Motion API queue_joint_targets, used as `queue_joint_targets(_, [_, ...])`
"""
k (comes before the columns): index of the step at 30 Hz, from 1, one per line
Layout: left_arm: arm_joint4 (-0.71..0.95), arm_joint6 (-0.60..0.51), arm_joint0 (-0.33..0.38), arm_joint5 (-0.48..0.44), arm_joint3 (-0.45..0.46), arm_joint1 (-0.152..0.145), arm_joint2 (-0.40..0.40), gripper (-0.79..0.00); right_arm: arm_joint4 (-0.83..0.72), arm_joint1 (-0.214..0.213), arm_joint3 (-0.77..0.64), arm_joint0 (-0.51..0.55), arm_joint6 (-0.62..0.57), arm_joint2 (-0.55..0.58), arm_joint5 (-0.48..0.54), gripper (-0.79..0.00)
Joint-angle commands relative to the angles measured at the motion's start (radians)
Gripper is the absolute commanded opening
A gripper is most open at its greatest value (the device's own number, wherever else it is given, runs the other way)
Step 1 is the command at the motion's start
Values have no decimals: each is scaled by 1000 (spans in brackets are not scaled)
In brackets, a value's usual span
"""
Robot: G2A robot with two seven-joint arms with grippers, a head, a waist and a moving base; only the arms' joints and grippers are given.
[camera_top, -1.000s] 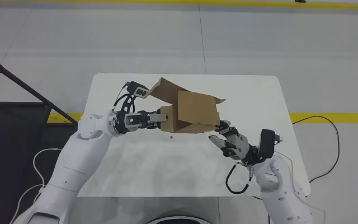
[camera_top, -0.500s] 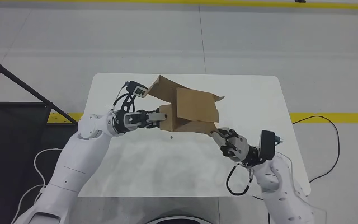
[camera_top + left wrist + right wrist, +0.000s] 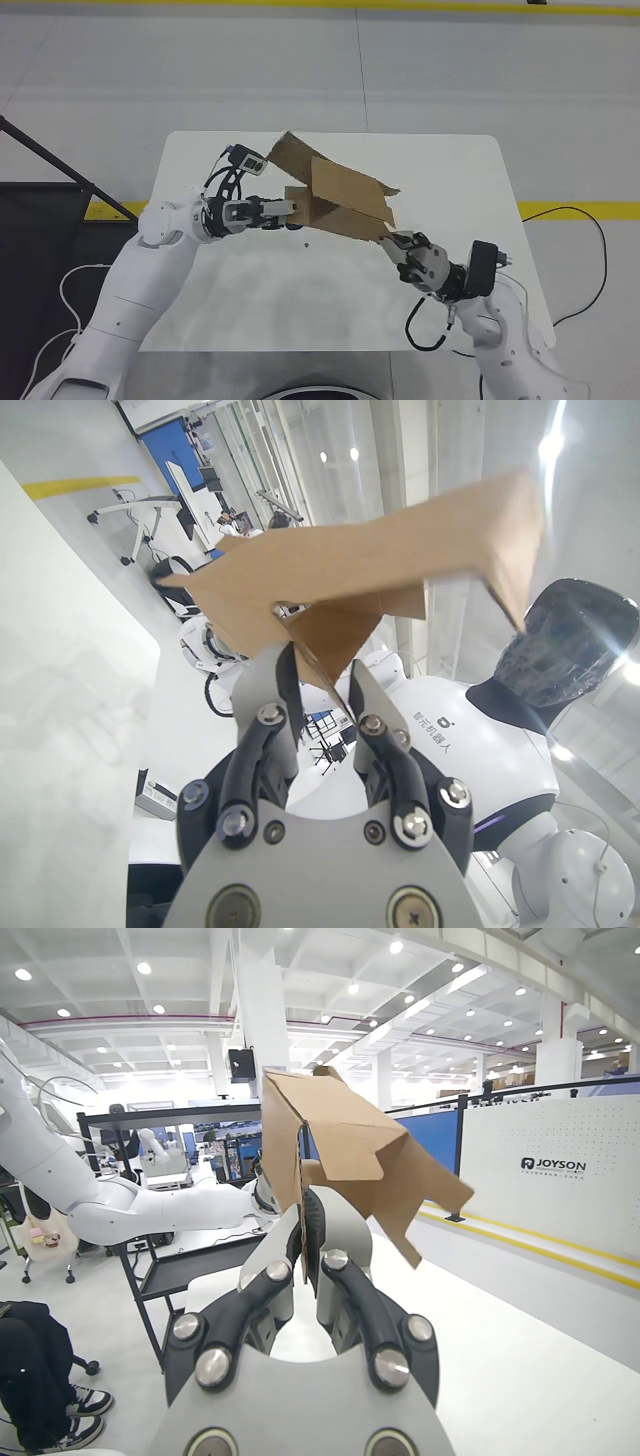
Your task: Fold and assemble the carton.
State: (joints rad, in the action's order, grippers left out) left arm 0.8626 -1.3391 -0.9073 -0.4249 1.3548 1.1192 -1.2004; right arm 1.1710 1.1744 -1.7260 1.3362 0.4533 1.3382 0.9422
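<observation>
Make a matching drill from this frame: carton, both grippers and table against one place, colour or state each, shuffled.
1. carton
2. left gripper
3. right gripper
4. table

A. white, underneath the carton
B. shut on an edge at the carton's right end
C. brown, partly folded, flaps loose
D. at a flap on the carton's left end

Pairs: 1-C, 2-D, 3-B, 4-A
</observation>
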Motion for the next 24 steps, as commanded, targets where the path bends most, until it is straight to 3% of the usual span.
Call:
queue_joint_targets(1, [-10, 22, -4, -10, -1, 0, -9, 0, 30, -1, -17, 12, 10, 4, -24, -785])
queue_joint_targets(9, [-46, 94, -41, -51, 21, -6, -59, 0, 135, -6, -93, 70, 28, 25, -111, -785])
queue_joint_targets(24, [-141, 147, -165, -175, 127, -28, -193, 0, 209, -19, -165, 134, 30, 58, -158, -785])
